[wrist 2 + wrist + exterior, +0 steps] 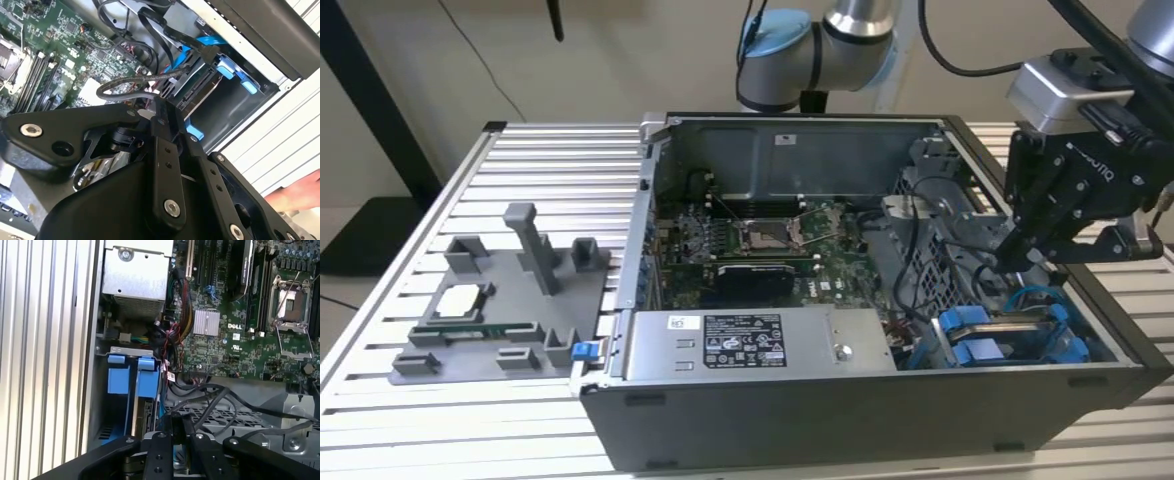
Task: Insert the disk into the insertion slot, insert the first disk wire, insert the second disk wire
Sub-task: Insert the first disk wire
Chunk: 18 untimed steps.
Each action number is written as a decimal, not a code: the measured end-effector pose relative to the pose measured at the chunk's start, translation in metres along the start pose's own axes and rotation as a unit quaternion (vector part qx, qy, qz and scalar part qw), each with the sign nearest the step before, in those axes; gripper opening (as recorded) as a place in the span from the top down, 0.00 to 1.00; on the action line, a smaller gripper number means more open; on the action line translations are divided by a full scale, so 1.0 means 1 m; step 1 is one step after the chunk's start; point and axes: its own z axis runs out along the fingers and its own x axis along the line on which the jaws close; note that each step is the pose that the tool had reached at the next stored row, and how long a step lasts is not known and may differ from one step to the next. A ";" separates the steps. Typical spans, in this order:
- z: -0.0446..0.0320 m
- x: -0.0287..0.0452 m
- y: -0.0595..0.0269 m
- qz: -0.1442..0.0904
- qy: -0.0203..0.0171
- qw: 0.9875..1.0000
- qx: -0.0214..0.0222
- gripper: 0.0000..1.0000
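Blue plastic tells you where the disk (1017,324) is. It sits in the insertion slot (125,349), at the corner of the open computer case (761,135) nearest the exterior view's right. Its silver top shows between the caddy tabs, just beside the other caddy (981,352). It stands on edge, and its long axis runs from the blue handle end, which faces the case's interior, out toward the case wall on the exterior view's right.

From that I judge you are on a wire step. Your tool (1017,262) hangs just above the drive cage, drawn narrow and nearly closed; I cannot tell whether a connector is pinched in it. A blue cable (1027,296) and a black braided wire (131,82) loop close by.

To do this step well, line the connector up square with the drive's socket. Push along the long axis, not across it, and go slowly. Keep the loose loops from snagging on the tool.
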 end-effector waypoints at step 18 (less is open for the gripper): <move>0.0022 0.0140 -0.0075 0.003 0.000 1.000 -0.001 1.00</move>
